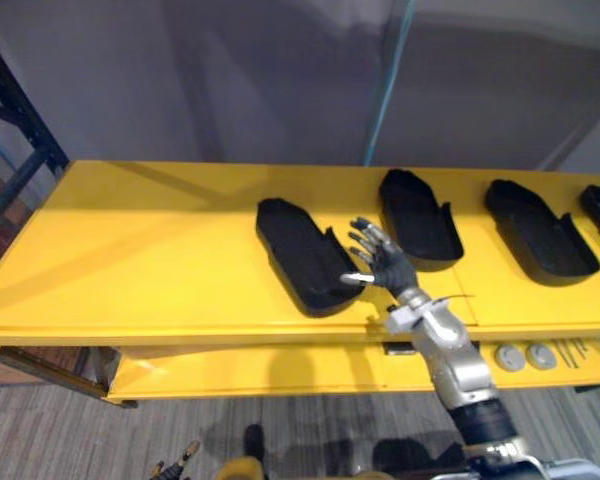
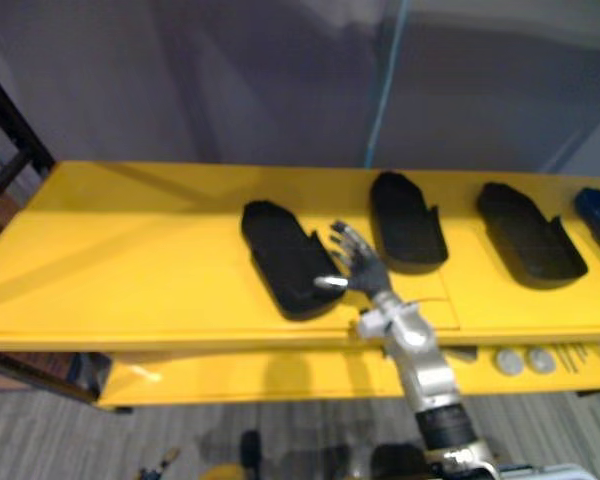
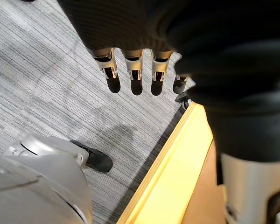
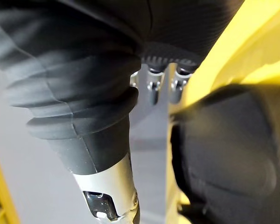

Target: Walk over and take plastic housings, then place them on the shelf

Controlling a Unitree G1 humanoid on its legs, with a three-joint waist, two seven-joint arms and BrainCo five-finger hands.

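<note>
Yellow shelf (image 1: 160, 250) before me carries a row of black plastic housings (image 1: 420, 218). I see the leftmost housing (image 1: 305, 255) lying flat, hollow side up, with three more spaced out to its right. My right hand (image 1: 385, 262) sits just right of that leftmost housing, fingers spread and straight, thumb tip touching its near rim, gripping nothing. My left hand (image 3: 135, 70) hangs well below it, fingers relaxed over grey carpet (image 3: 46, 84).
</note>
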